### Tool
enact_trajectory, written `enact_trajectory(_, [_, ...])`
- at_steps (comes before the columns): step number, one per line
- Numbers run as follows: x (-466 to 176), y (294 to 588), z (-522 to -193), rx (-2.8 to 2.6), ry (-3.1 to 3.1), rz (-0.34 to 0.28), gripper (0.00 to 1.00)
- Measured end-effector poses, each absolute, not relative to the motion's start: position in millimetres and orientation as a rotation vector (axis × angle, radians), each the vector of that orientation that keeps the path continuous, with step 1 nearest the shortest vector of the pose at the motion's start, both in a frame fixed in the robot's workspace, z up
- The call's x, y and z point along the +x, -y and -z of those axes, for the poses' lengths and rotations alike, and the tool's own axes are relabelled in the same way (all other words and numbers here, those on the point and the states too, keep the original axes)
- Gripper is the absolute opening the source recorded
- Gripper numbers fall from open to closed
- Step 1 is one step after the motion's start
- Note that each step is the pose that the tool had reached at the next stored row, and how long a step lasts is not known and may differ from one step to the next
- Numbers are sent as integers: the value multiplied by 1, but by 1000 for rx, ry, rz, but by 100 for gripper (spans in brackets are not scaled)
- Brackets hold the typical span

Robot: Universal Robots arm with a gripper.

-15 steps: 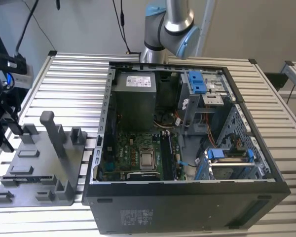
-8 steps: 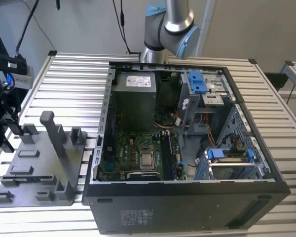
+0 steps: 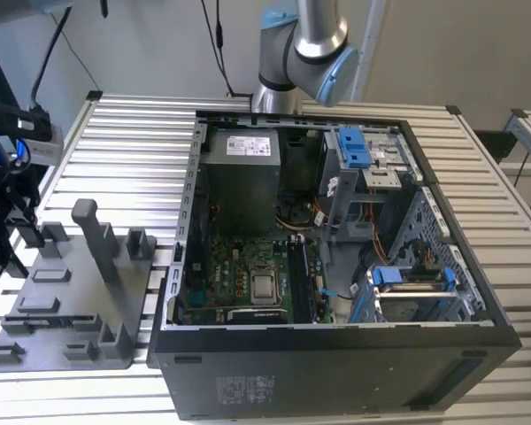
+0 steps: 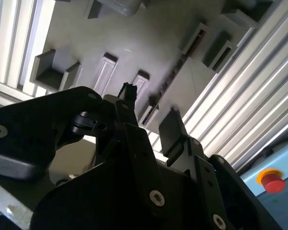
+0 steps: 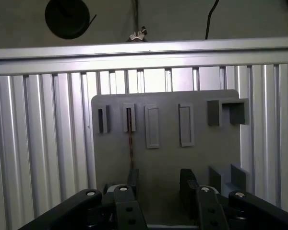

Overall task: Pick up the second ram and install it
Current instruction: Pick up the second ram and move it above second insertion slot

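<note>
The second ram [image 5: 130, 143] stands on edge in a slot of the grey tray [image 5: 221, 153], a thin dark strip with a brownish edge; the second wrist view shows the ram [image 4: 175, 72] as a dotted dark line. My gripper [image 5: 159, 182] hovers over the tray with its two black fingers [image 5: 133, 178] apart and nothing between them. The ram's near end lies close to one finger. In the second wrist view the gripper [image 4: 150, 104] hangs above the same slot. In the exterior view the gripper [image 3: 13, 230] is at the far left, over the tray [image 3: 80, 301].
The open computer case [image 3: 336, 354] fills the exterior view's middle and right, with motherboard and processor [image 3: 264, 288] exposed and dark memory slots [image 3: 303, 279] beside it. A tall grey post [image 3: 93, 239] rises from the tray. Everything rests on a ribbed metal table [image 3: 133, 150].
</note>
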State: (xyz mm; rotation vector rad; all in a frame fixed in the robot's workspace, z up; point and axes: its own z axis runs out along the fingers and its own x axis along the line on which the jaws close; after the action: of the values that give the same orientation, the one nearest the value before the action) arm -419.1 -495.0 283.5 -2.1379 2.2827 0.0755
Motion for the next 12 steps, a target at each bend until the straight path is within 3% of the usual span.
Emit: enact_trajectory(12, [-419,495,-267,-2155,-2273,-69,48])
